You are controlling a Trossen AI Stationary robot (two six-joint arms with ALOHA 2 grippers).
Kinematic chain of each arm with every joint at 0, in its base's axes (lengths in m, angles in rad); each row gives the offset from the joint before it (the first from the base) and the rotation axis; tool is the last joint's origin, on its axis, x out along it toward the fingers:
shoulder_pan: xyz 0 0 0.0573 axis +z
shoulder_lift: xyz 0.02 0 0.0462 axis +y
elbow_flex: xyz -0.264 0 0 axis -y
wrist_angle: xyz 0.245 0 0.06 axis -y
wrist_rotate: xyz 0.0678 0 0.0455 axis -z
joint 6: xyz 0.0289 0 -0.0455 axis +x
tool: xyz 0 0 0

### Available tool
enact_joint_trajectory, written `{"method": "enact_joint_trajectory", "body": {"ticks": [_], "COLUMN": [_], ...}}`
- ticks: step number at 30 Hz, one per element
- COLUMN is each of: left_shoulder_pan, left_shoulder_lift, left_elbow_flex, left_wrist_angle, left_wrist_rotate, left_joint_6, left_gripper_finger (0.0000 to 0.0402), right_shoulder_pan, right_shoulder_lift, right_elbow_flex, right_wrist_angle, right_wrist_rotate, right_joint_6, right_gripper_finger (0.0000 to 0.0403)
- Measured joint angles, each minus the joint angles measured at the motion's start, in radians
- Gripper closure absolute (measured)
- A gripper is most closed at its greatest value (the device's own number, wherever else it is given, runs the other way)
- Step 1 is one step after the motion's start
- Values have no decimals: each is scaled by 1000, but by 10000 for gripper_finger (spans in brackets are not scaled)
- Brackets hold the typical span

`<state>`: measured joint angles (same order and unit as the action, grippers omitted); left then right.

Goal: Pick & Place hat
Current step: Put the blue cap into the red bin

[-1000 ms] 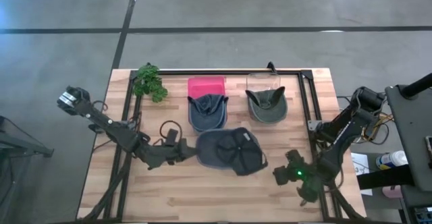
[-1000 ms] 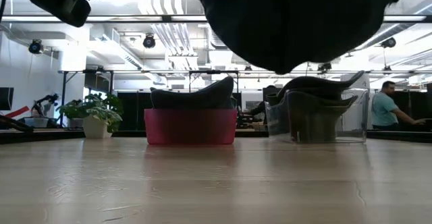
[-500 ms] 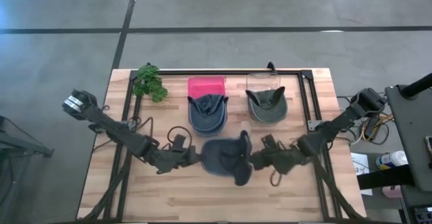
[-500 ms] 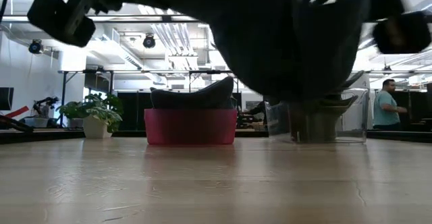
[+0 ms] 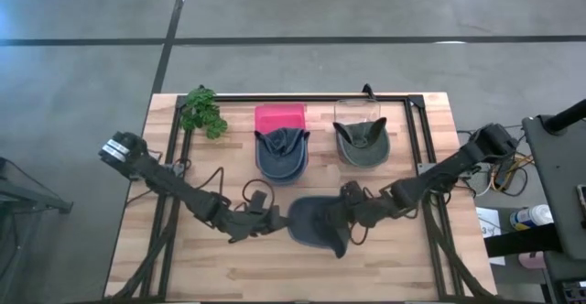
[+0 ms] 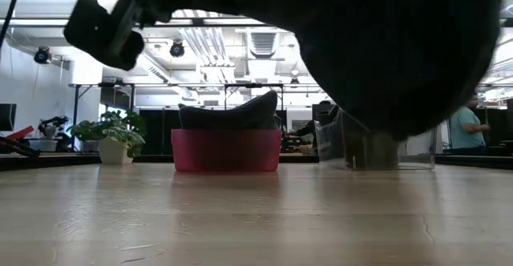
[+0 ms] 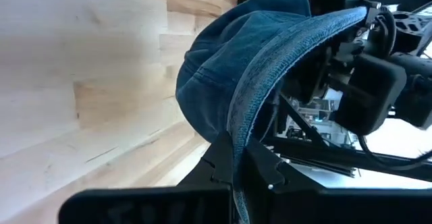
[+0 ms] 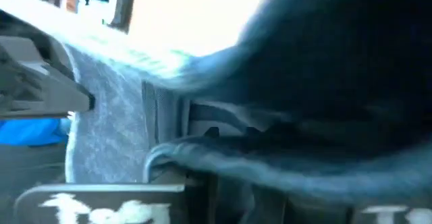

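A dark blue denim hat [image 5: 319, 226] hangs in the air between my two grippers, over the near middle of the table. In the low view the hat [image 6: 385, 50] fills the top, clear of the wood. My left gripper [image 5: 275, 222] is at its left side, shut on its rim. My right gripper [image 5: 346, 211] is at its right side, part open. In the right wrist view the hat [image 8: 324, 82] fills most of the picture. My left gripper [image 7: 236, 160] pinches the hat's stitched rim edge [image 7: 237, 126] between its two fingers, coming level from the table's left. The hat is lifted clear and its crown [image 7: 223, 62] bulges away from the fingers. My right gripper meets the hat's right side [image 5: 337, 214], coming level from the table's right. Cloth close to the wrist camera hides the place of contact; only the rim band [image 8: 202, 153] running toward the fingers shows.
At the far side a red bin [image 5: 279, 117] carries a blue hat [image 5: 280, 154], and a clear bin [image 5: 359, 112] carries a grey-green hat [image 5: 363, 145]. A small plant [image 5: 203, 112] stands far left. Black frame rails [image 5: 423, 139] run along the table's edges.
My right gripper has swung from the near right corner toward the table's left and reached the hat. My left gripper has moved right and toward the near edge. The hat, spread out wide before, is now drawn narrower between the grippers and sits closer to the near edge.
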<state>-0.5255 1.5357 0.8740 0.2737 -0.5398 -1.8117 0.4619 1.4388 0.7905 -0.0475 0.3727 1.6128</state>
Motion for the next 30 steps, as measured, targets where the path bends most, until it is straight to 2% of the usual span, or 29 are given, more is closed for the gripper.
{"method": "enact_joint_trajectory", "body": {"ticks": [7, 10, 21, 26, 30], "left_shoulder_pan": [31, 35, 29, 27, 26], "left_shoulder_lift": [40, 38, 36, 36, 35], "left_elbow_flex": [31, 25, 22, 22, 22], "left_wrist_angle": [17, 19, -31, -21, 30], "left_wrist_rotate": [17, 35, 25, 17, 15], "left_joint_6": [33, 39, 38, 42, 66], "left_gripper_finger": [395, 395, 395, 395, 394], "right_shoulder_pan": [0, -1, 13, 79, 170], "right_shoulder_lift": [146, 188, 51, 3, 11], "right_elbow_flex": [90, 137, 393, 449, 401], "right_wrist_angle": [-7, -81, -689, -776, -810], "right_wrist_rotate": [-112, -132, -130, -112, -117], "right_joint_6": [-6, -18, -183, -233, -175], "right_gripper_finger": [335, 335, 335, 335, 335]}}
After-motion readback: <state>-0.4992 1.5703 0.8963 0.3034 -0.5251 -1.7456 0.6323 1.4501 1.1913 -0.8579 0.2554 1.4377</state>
